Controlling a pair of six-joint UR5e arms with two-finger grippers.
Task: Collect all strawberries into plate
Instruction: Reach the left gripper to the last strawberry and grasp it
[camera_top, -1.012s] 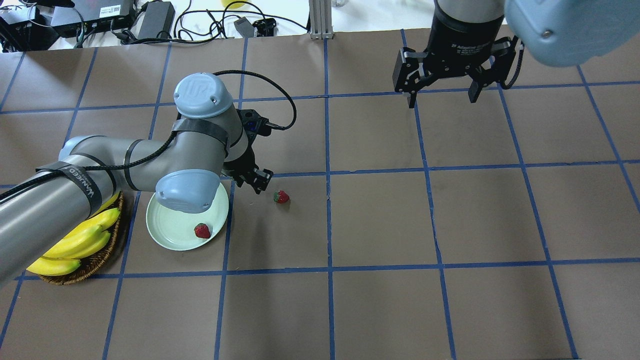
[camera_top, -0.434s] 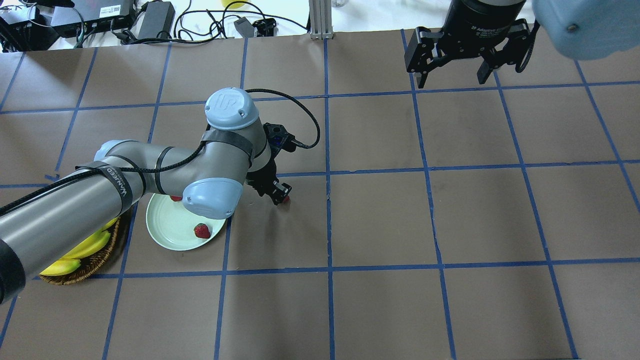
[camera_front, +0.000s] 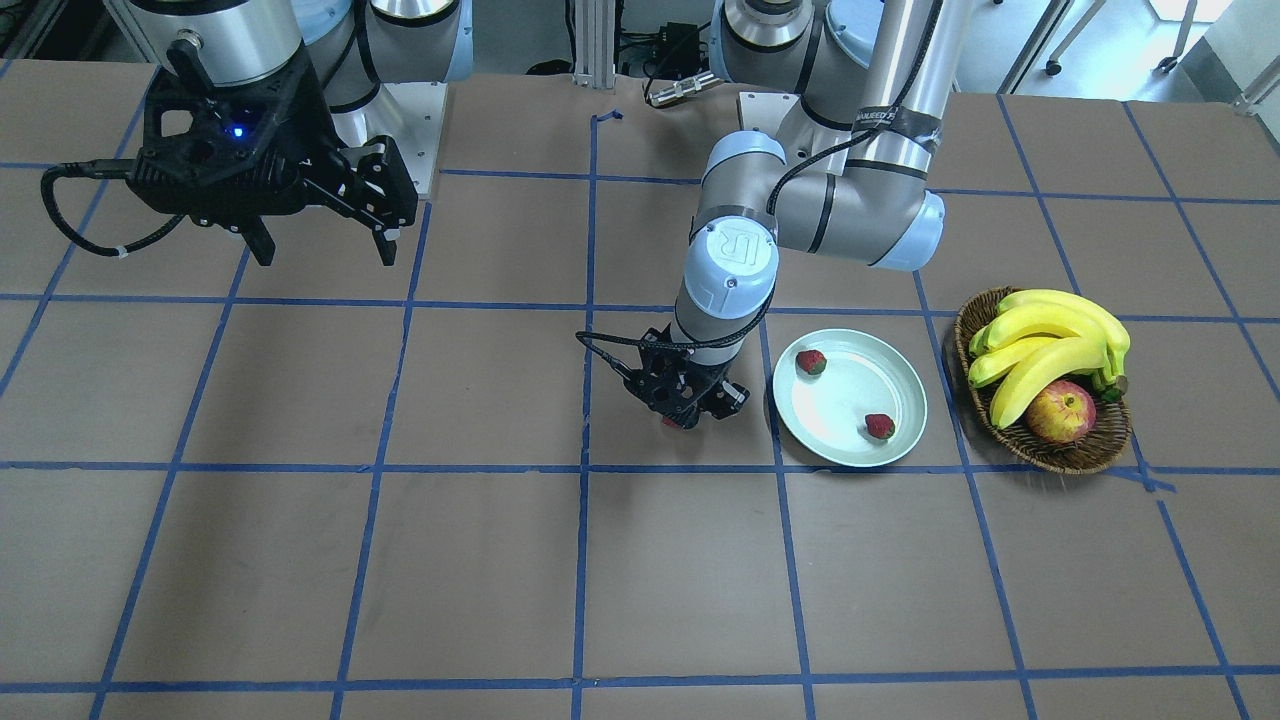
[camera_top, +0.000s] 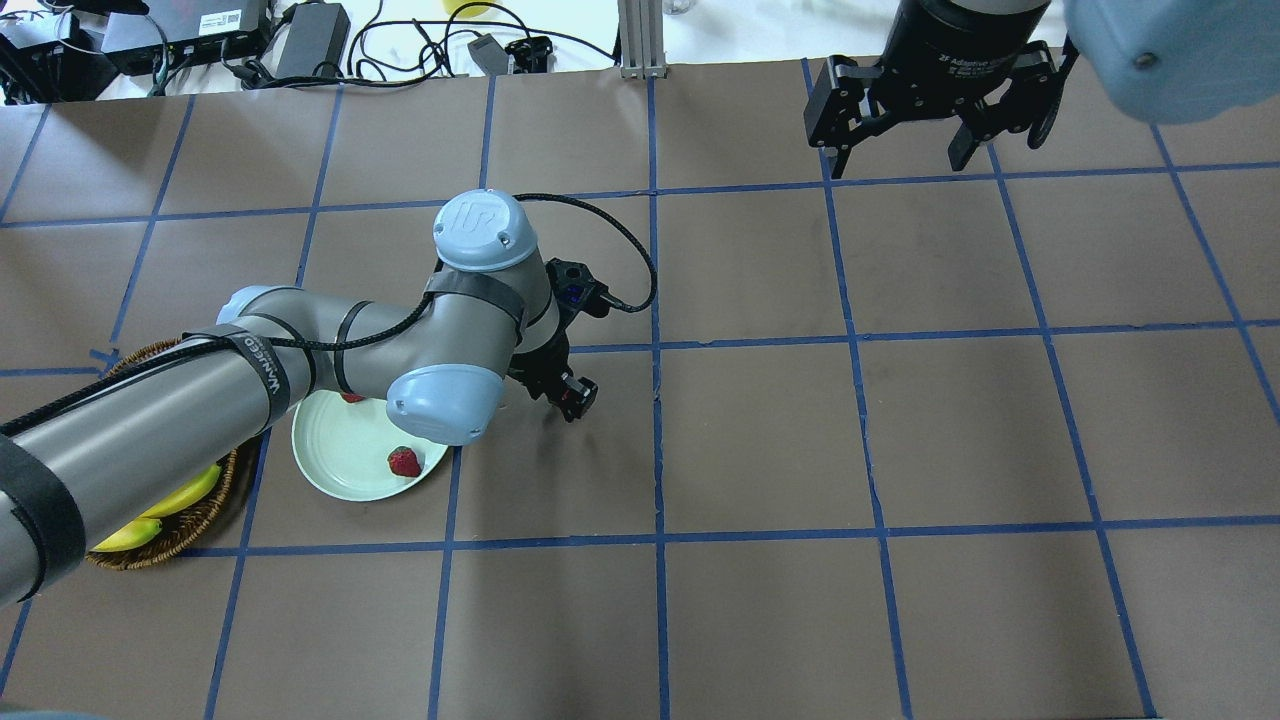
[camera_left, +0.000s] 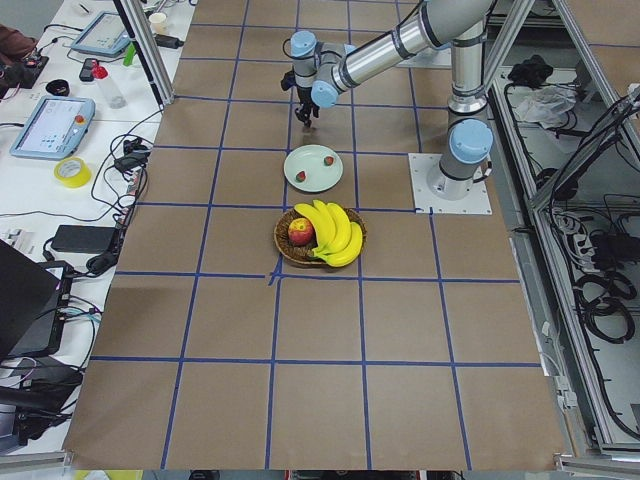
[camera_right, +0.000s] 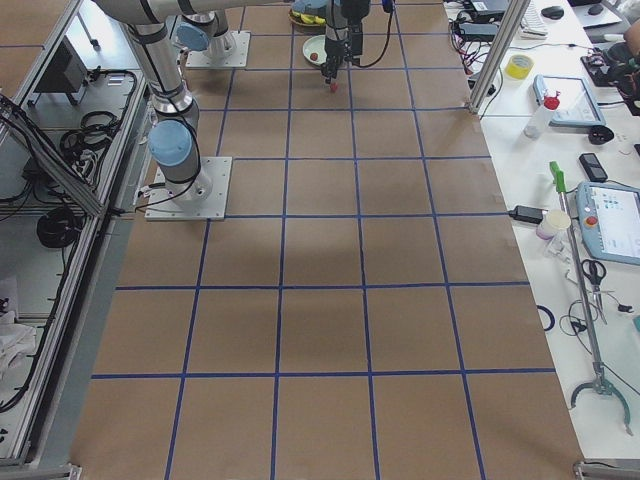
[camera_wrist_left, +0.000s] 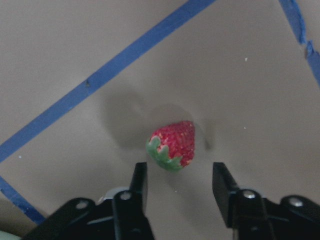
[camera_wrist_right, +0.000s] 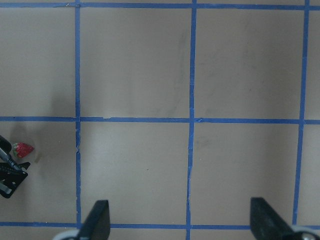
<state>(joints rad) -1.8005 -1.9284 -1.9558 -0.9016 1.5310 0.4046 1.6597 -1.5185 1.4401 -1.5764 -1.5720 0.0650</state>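
One red strawberry (camera_wrist_left: 172, 147) with a green cap lies on the brown table, right of the plate in the overhead view. My left gripper (camera_wrist_left: 181, 185) is open just above it, one finger on each side, not touching; from overhead the gripper (camera_top: 575, 398) hides the berry. The pale green plate (camera_top: 335, 455) holds two strawberries: one (camera_top: 404, 461) near its rim and one (camera_top: 351, 397) half hidden under my left arm. Both show in the front view (camera_front: 811, 362) (camera_front: 879, 426). My right gripper (camera_top: 900, 160) is open and empty, high at the far right.
A brown wicker basket (camera_front: 1045, 455) with bananas (camera_front: 1040, 340) and a red-yellow apple (camera_front: 1060, 410) stands beside the plate, away from the loose strawberry. Blue tape lines cross the table. Cables and devices lie beyond the far edge.
My left arm has swung right from over the plate and brought its open gripper down over the loose strawberry. My right gripper has drawn back toward the far edge.
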